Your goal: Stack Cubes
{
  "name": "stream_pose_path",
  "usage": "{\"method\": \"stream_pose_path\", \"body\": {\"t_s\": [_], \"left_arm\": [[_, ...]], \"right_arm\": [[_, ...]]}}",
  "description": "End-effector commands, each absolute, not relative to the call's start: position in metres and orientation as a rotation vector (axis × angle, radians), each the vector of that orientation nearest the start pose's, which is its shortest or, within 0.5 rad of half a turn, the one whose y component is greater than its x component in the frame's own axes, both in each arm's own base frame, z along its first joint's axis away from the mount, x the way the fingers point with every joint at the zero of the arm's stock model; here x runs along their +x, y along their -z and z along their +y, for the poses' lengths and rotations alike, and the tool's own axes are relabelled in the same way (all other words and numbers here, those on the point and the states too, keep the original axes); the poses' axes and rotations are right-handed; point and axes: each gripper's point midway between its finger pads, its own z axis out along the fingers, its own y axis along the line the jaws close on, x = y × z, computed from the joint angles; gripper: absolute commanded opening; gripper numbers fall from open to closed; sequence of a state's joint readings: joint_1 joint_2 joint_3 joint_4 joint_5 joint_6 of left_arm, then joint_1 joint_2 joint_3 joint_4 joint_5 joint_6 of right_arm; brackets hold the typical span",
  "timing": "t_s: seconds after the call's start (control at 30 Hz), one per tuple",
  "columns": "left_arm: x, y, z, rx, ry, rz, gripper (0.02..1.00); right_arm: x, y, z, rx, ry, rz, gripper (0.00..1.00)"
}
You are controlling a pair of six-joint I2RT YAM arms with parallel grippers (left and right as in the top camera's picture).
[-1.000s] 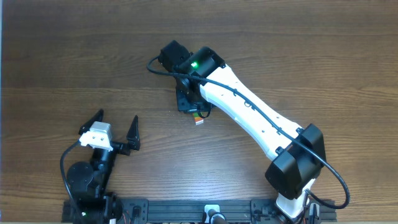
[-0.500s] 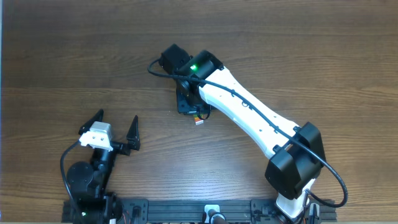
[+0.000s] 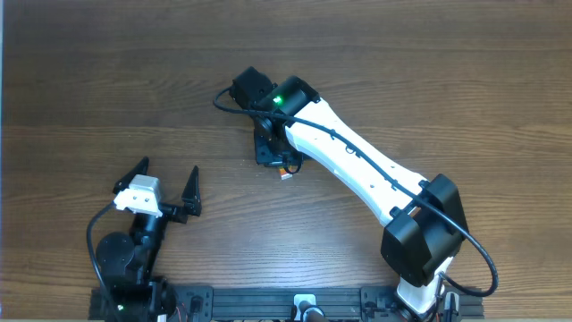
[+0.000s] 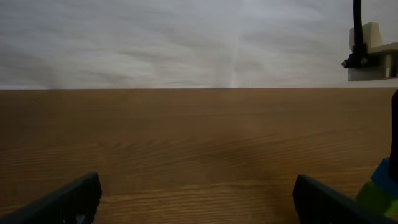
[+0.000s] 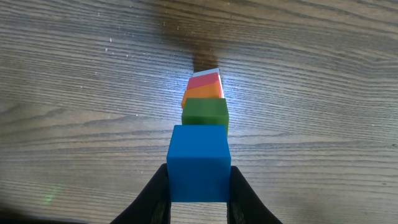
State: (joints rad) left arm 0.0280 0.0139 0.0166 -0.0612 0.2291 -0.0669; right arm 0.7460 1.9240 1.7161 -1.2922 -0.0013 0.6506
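Observation:
A stack of cubes stands on the wooden table near its middle. In the right wrist view I look down on it: a blue cube on top, a green cube under it, then an orange cube and a red cube lower down. My right gripper is shut on the blue cube, one finger on each side. From above, the right gripper covers most of the stack. My left gripper stands open at the near left, holding nothing. The left wrist view catches the blue cube and green cube.
The right arm's white forearm runs diagonally from the near right to the table's middle. Bare wood lies along the far side and at the left. The arms' base rail lines the near edge.
The right arm's wrist has come down slightly, still holding the blue cube. The left arm has not moved.

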Motion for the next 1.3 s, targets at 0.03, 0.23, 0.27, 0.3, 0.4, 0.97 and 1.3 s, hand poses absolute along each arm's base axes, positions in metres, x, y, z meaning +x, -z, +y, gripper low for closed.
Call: {"method": "stream_pose_path", "body": {"t_s": [0.03,0.23,0.27,0.3,0.4,0.97,1.3], "left_arm": [[0.2427,-0.1619,-0.0344,0.123,0.21,1.623,1.0],[0.2427,-0.1619,-0.0344,0.123,0.21,1.623,0.998],[0.2427,-0.1619,-0.0344,0.123,0.21,1.623,1.0],[0.2427,-0.1619,-0.0344,0.123,0.21,1.623,0.998],[0.2427,-0.1619,-0.0344,0.123,0.21,1.623,1.0],[0.2427,-0.1619,-0.0344,0.123,0.21,1.623,1.0],[0.2427,-0.1619,-0.0344,0.123,0.21,1.623,1.0]], "right_arm": [[0.2796,-0.1276,0.2569,-0.127,-0.088,3.079,0.012],[0.2807,-0.1268,0.2579,-0.127,-0.094,3.075,0.012],[0.281,-0.1267,0.2581,-0.127,-0.096,3.073,0.012],[0.2814,-0.1268,0.2586,-0.127,-0.098,3.071,0.012],[0.2821,-0.1269,0.2591,-0.127,-0.101,3.069,0.012],[0.2824,-0.1237,0.2549,-0.123,-0.072,3.068,0.009],[0.2819,-0.1228,0.2543,-0.123,-0.069,3.07,0.012]]}}
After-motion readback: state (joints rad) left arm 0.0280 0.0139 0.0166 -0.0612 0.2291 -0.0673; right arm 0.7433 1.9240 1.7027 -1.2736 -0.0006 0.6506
